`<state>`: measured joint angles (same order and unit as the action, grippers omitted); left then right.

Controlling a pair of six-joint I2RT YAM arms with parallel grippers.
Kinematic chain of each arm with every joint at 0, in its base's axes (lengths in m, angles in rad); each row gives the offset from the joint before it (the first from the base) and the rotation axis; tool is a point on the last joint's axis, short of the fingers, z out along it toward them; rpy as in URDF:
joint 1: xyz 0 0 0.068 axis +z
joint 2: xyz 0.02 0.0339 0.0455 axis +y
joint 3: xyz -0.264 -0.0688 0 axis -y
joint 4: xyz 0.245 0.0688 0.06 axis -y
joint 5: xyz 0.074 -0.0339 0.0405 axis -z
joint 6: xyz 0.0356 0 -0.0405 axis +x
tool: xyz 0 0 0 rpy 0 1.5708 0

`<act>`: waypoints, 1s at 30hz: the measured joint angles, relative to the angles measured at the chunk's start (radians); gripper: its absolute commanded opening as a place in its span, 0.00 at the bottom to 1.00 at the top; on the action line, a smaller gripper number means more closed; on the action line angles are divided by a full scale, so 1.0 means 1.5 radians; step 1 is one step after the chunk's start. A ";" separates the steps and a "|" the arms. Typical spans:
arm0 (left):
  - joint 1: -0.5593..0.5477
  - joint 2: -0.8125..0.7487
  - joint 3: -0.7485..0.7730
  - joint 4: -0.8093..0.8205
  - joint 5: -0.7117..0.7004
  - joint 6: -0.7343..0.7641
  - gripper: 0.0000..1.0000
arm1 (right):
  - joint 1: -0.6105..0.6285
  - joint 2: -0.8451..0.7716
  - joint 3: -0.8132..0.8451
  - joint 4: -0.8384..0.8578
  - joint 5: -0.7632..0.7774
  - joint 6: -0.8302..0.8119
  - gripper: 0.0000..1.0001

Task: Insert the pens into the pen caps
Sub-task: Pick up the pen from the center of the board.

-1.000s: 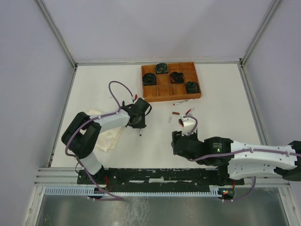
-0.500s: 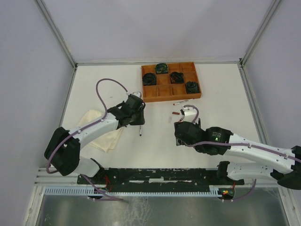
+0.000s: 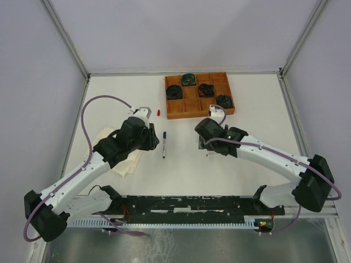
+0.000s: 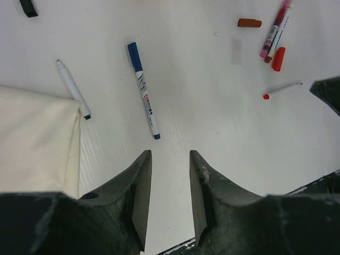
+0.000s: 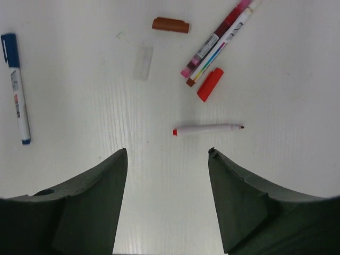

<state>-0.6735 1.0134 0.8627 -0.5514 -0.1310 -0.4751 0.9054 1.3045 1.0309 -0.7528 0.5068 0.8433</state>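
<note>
A blue-capped white pen (image 3: 163,143) lies between my arms; it also shows in the left wrist view (image 4: 143,90) and the right wrist view (image 5: 16,87). My left gripper (image 3: 149,139) (image 4: 170,154) is open and empty, above the table just left of that pen. An uncapped black-tipped pen (image 4: 73,88) lies beside the cloth. My right gripper (image 3: 211,134) (image 5: 167,154) is open and empty above a small red-ended pen (image 5: 207,129). Beyond it lie a red cap (image 5: 210,84), a brown cap (image 5: 170,25), a clear cap (image 5: 143,62) and two pens (image 5: 215,40).
A wooden divided tray (image 3: 200,113) with dark coiled cables stands at the back. A folded cream cloth (image 3: 123,159) lies under the left arm. A second red cap (image 3: 158,112) lies left of the tray. A black cap (image 4: 29,8) lies far left.
My left gripper has drawn back to the left, uncovering the blue-capped pen. My right gripper has moved away from me, over the group of pens and caps.
</note>
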 measured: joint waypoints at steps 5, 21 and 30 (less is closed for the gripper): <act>0.000 -0.075 -0.008 -0.031 0.002 0.030 0.42 | -0.060 0.110 0.040 0.046 0.005 0.049 0.70; 0.000 -0.137 -0.040 -0.041 -0.001 0.046 0.43 | -0.212 0.344 0.155 0.148 0.013 0.148 0.68; 0.000 -0.138 -0.043 -0.040 -0.002 0.046 0.43 | -0.257 0.421 0.227 0.163 -0.019 0.156 0.66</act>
<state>-0.6735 0.8062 0.7982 -0.6121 -0.1333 -0.4057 0.5201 1.9362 1.3708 -0.5091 0.4782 1.0779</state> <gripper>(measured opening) 0.426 0.663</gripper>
